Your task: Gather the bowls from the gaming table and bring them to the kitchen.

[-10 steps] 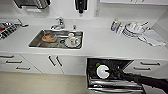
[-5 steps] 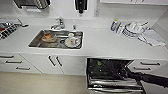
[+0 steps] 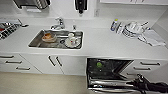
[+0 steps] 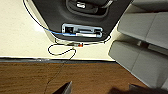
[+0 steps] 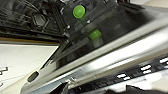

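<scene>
I am in the kitchen, facing its white countertop. Below it the dishwasher stands with its door part-way down. A lime-green bowl sits inside on the dark rack; the right wrist view has this bowl above the steel door edge, with a green reflection under it. My right gripper is at the door's right corner, open, fingers apart over the door's front. My left gripper hangs open above a wooden floor. The gaming table is out of view.
The steel sink holds a brown bowl, a cup and a plate. Dishes and a cloth lie at the counter's right end. Drawers flank the dishwasher. In the left wrist view grey seat cushions and my base stand close.
The dishwasher door has tilted and its steel edge now shows lower in the picture. The inside looks darker than a second ago. My right arm stays by the door.
</scene>
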`<state>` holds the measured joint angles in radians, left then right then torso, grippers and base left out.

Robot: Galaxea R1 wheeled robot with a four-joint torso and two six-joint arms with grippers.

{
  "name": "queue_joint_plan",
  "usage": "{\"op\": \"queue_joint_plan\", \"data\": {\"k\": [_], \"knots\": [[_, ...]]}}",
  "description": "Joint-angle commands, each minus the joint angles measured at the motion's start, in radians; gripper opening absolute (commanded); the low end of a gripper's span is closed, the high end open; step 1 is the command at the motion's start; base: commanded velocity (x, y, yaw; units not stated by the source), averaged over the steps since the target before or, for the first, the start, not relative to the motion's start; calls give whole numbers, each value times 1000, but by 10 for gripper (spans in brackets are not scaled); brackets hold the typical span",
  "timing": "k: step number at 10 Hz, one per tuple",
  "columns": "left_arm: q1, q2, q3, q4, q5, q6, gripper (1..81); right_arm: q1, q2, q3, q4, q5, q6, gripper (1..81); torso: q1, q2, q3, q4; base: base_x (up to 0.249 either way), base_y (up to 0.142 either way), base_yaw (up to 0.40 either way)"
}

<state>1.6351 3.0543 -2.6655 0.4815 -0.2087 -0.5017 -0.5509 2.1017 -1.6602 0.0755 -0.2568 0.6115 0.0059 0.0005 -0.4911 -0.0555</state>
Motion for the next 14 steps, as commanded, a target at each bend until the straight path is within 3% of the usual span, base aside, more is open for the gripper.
{"op": "queue_joint_plan", "data": {"k": [1,2,5,8,9,13,14], "knots": [[41,-6,4,-14,71,-1,811,-140,-119,96,46,-84,8,811,0,-1,0,0,0,0,0],[41,-6,4,-12,69,-1,811,-198,-115,91,46,-72,2,811,64,-100,0,0,0,0,0],[32,-14,4,-24,68,-1,811,-339,-61,44,41,-41,-4,811,99,-158,0,0,0,0,0],[27,-21,4,-78,68,0,811,-438,20,1,65,-16,11,811,166,-265,1,0,0,0,0],[26,-21,4,-81,68,0,811,-465,55,-27,123,4,10,811,188,-302,1,0,0,0,0],[27,-21,4,-81,69,0,811,-524,172,-154,236,33,11,811,279,-448,2,0,0,0,0],[26,-21,4,-81,69,0,811,-528,188,-183,299,37,11,811,302,-485,2,0,0,0,0]]}}
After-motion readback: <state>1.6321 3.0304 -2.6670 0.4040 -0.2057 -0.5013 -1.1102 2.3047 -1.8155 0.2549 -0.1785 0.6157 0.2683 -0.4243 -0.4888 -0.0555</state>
